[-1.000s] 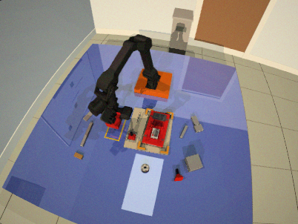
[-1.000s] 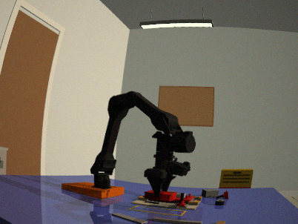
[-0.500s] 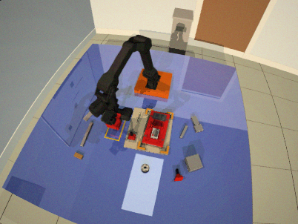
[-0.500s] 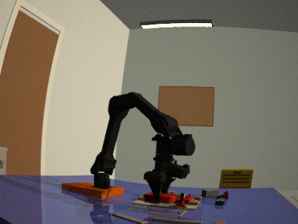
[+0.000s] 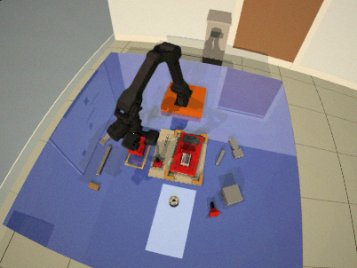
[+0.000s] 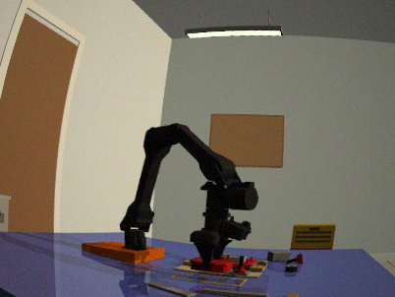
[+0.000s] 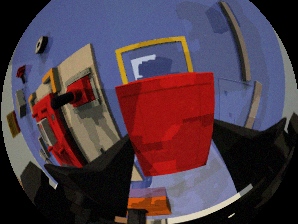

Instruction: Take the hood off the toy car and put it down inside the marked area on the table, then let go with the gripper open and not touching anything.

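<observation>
The jaws (image 5: 140, 141) (image 6: 210, 260) are clamped on the hood (image 5: 140, 147) (image 7: 167, 122), one finger at each side of it. The hood is a plain, glossy red panel, broader at the edge toward the marked area (image 5: 134, 167) (image 7: 120, 67) and narrowing toward the opposite edge, with darker patches of shade across its face. From the top it covers part of the yellow-outlined marked area; whether it touches the tabletop (image 5: 120, 213) (image 6: 344, 275) (image 7: 165, 22) I cannot tell. Beside the jaws lies a beige board (image 5: 155, 170) (image 7: 95, 127). On it sits the red toy car (image 5: 181, 165) (image 7: 52, 127), between orange corner pieces; its open body holds a dark block toward one end and a pale, framed part (image 5: 186, 159) (image 7: 47, 131) farther along. A small red piece (image 5: 157, 162) (image 7: 82, 92) with a black stem also stands on the board, nearer the jaws than the car.
</observation>
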Motion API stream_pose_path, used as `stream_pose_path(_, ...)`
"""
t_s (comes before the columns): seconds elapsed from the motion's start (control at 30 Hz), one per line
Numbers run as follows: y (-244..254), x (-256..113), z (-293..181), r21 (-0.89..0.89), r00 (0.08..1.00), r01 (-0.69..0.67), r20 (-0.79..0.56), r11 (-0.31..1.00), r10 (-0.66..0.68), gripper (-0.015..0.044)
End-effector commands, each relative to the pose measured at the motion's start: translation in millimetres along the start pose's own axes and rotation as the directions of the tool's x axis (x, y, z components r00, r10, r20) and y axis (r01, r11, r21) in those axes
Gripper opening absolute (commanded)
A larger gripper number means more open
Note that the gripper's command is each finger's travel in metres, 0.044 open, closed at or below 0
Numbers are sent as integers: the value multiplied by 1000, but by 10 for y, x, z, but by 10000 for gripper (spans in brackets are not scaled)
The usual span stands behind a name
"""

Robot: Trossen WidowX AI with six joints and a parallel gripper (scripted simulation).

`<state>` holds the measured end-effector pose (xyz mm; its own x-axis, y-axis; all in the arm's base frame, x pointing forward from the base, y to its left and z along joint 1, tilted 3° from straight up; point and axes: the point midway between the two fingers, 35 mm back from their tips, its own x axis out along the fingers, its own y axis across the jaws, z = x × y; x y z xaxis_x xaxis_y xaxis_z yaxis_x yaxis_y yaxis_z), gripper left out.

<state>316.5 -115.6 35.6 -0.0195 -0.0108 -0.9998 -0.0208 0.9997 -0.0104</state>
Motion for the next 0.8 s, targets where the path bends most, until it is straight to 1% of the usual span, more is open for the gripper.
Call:
stream_pose_path(0.0, -3, 46, -17, -4, 1000, 3, -8, 1000, -3, 0)
stream_pose_path(0.77, 0, 153, -27, -4, 1000, 3, -9, 1000, -3, 0)
